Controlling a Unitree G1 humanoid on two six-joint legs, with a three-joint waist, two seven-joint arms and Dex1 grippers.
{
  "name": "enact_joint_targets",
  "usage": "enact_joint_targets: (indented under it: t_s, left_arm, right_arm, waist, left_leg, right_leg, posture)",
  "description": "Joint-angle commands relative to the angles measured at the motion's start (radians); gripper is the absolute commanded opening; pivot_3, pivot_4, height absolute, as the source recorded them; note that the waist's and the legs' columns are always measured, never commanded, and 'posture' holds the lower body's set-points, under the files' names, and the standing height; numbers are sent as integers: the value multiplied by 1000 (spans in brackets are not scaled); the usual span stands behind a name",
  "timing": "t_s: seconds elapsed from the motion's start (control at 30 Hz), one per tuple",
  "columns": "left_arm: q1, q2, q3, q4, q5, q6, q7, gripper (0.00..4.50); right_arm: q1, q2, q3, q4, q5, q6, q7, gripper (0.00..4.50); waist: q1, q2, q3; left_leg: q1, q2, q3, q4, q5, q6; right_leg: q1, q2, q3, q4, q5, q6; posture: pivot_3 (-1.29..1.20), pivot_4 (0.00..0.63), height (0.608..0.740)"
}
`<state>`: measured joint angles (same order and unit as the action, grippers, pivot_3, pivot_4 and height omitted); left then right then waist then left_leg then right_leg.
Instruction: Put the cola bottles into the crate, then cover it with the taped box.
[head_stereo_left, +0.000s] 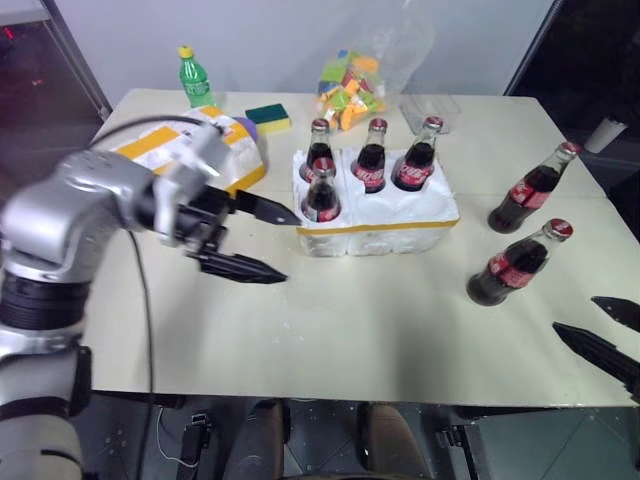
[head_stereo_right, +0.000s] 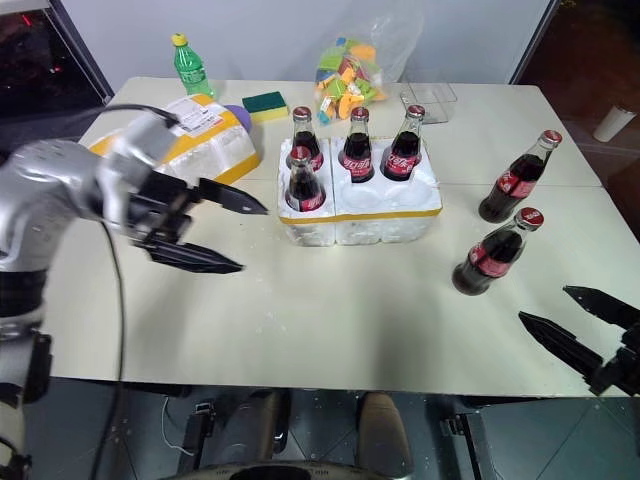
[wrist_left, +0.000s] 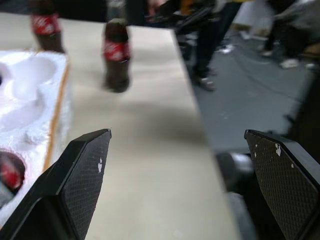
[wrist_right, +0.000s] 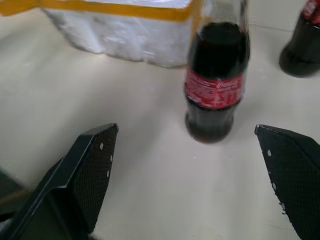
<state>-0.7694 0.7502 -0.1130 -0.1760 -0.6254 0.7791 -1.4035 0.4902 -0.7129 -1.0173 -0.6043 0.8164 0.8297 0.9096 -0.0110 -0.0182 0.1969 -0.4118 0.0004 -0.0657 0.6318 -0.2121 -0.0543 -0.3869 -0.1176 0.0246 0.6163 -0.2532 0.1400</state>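
Note:
The crate (head_stereo_left: 395, 208) sits mid-table holding several cola bottles: three along its far row (head_stereo_left: 371, 160) and one in the near left hole (head_stereo_left: 321, 196). Two more cola bottles stand on the table to its right, one farther (head_stereo_left: 528, 190) and one nearer (head_stereo_left: 512, 266). My left gripper (head_stereo_left: 288, 247) hangs open and empty just left of the crate. Low at the table's right front corner my right gripper (head_stereo_right: 543, 304) is open; its wrist view faces the nearer bottle (wrist_right: 215, 80). The taped box (head_stereo_right: 212, 148) lies behind my left arm.
A green plastic bottle (head_stereo_left: 193, 78), a green-yellow sponge (head_stereo_left: 268, 117), a bag of colourful pieces (head_stereo_left: 350, 85) and a clear container (head_stereo_left: 432, 110) line the table's far side. A white cup (head_stereo_left: 605, 135) stands beyond the right edge.

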Motion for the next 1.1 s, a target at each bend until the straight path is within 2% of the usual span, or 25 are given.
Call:
enact_joint_targets:
  t_s: [0.03,0.17,0.37,0.8,0.9,0.97,1.03,1.1]
  left_arm:
    - [-13,-43,-2,-5,24,-30,75,4466]
    - [-14,-82,-7,-1,20,-33,105,4466]
    - [-20,-101,-9,5,22,-44,126,4466]
    - [-11,-102,-11,7,29,-65,138,4466]
    - [-12,-108,-15,18,38,-77,149,4500]
    - [-11,-109,-10,23,40,-78,160,4500]
    - [-7,-105,0,24,40,-78,172,4500]
    - [5,-92,35,22,30,-65,199,4500]
  right_arm:
    - [-54,20,67,45,-37,-58,-75,4500]
    - [-140,27,175,139,-92,-109,-130,4500]
    - [-253,6,295,245,-117,-152,-133,4500]
    - [-468,13,476,424,-157,-201,-147,4500]
    - [-483,19,488,425,-151,-216,-144,3757]
    - [-479,15,474,388,-124,-206,-142,2906]
    - [-482,2,444,338,-80,-179,-144,2867]
    - [-530,-51,387,257,46,-109,-137,2867]
  waist:
    - [-3,0,0]
    - [-1,1,0]
    - [-1,1,0]
    - [-3,1,0]
    - [0,1,0]
    - [1,1,0]
    - [0,1,0]
    - [-4,4,2]
  left_leg:
    - [-1,0,1,-1,0,0]
    - [-1,0,0,-4,0,1]
    - [0,0,0,-3,0,2]
    - [0,0,0,-2,0,2]
    - [0,0,0,-2,0,2]
    - [0,0,0,-2,0,2]
    - [0,0,0,-2,0,2]
    - [0,0,0,-3,0,2]
  right_leg:
    - [-2,0,1,1,0,0]
    - [-5,1,1,5,-2,3]
    - [-4,2,1,6,-2,4]
    - [-4,2,1,6,-2,4]
    - [-4,2,1,7,-2,4]
    - [-4,2,1,8,-2,5]
    - [-4,1,1,8,-2,5]
    - [-5,2,1,9,-2,5]
  posture:
    - [0,150,739]
    - [0,150,739]
    - [0,150,739]
    - [0,150,739]
    - [0,150,739]
    - [0,150,739]
    - [0,150,739]
    - [0,150,739]
